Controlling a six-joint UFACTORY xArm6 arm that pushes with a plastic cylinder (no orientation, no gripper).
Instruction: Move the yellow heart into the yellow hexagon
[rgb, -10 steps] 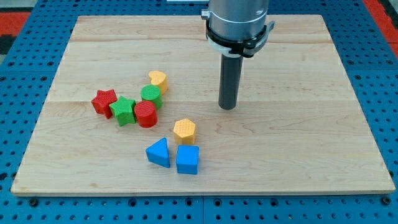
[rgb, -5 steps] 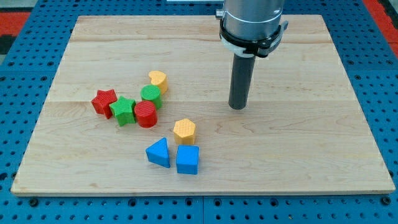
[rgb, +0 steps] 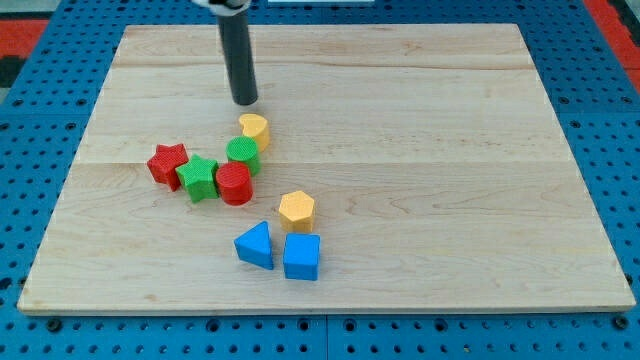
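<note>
Since we're going from the view's left, first up on the wooden counter (rgb: 480, 200) is the red star (rgb: 167, 163), then the green star (rgb: 199, 178) touching it, then the red cylinder (rgb: 233, 184) pressed against that. Sitting just up and right of the cylinder is a green block (rgb: 243, 153), shape hard to call, roundish maybe.

At the top end of that little chain is the yellow heart (rgb: 254, 129), touching the green block. Honestly which way the heart points is tough to read at this size; it looks a bit longer up-down than across, but I wouldn't swear to it.

My tip (rgb: 245, 102) is just above the heart, slightly to its left, close but not touching as far as I can see. No claw on this rig, just the rod, and its upper part runs off the view's top.

Lower down, well apart from the heart, is the yellow hexagon (rgb: 296, 211). Between them the board is open, with only the green block and red cylinder off to the left of that line. Right below the hexagon sit the blue triangle (rgb: 255, 245) and the blue cube (rgb: 301, 257), side by side, the cube nearly touching the hexagon.
</note>
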